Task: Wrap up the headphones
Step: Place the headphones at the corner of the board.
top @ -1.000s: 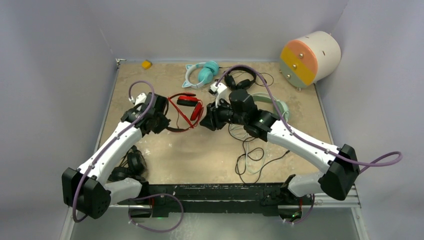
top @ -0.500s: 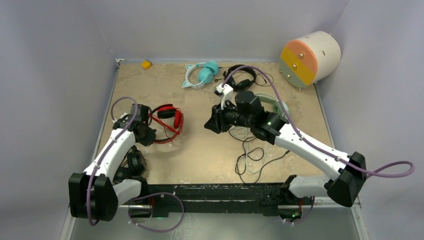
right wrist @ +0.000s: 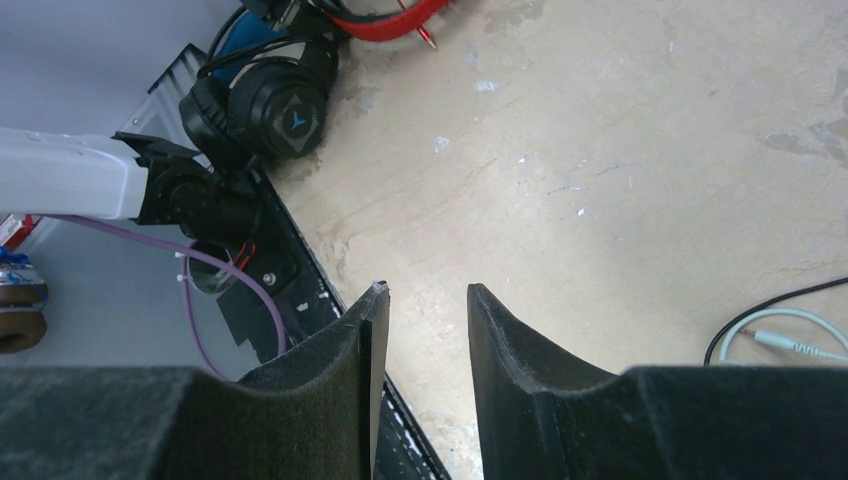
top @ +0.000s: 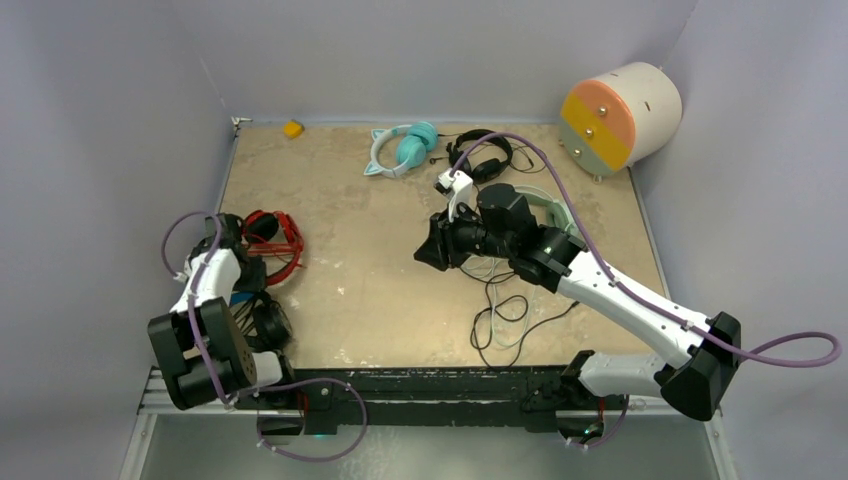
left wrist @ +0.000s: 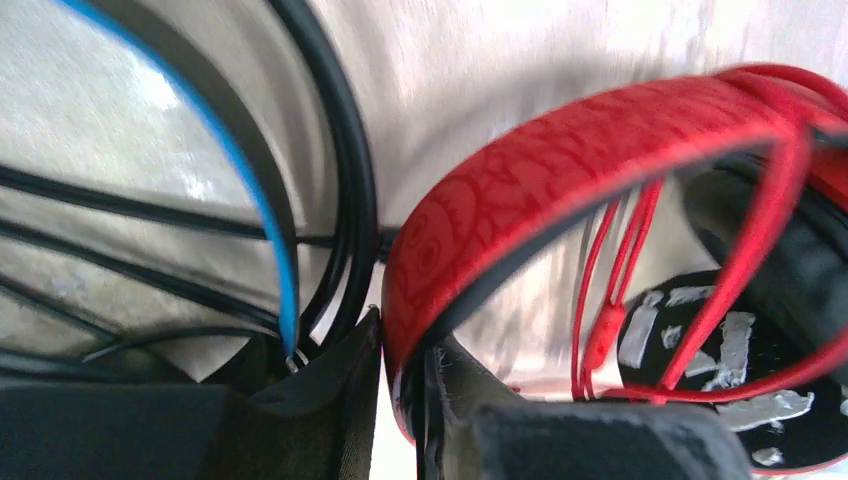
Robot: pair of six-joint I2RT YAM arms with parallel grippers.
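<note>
My left gripper (top: 240, 238) is at the table's left edge, shut on the band of the red headphones (top: 273, 240). In the left wrist view the red band (left wrist: 560, 170) sits pinched between the fingers of that gripper (left wrist: 403, 365), with its red cable looped across the earcup. The black headphones with a blue inner band (left wrist: 270, 190) (top: 264, 320) lie right beside it, near the left arm. My right gripper (top: 432, 250) hovers open over the middle of the table, with nothing between its jaws (right wrist: 425, 305). Behind it are the mint-green headphones (top: 548, 207), the small black headphones (top: 480, 155) and the teal cat-eared headphones (top: 400, 148).
Loose thin cables (top: 505, 310) trail over the table under the right arm. A cream drum with an orange face (top: 620, 115) lies at the back right. A small yellow object (top: 292, 128) sits at the back left corner. Grey walls close in the table.
My left arm has swung left and toward the front, carrying the red headphones from left of the table's middle to its left edge. My right gripper has drifted slightly right, its jaws still open.
</note>
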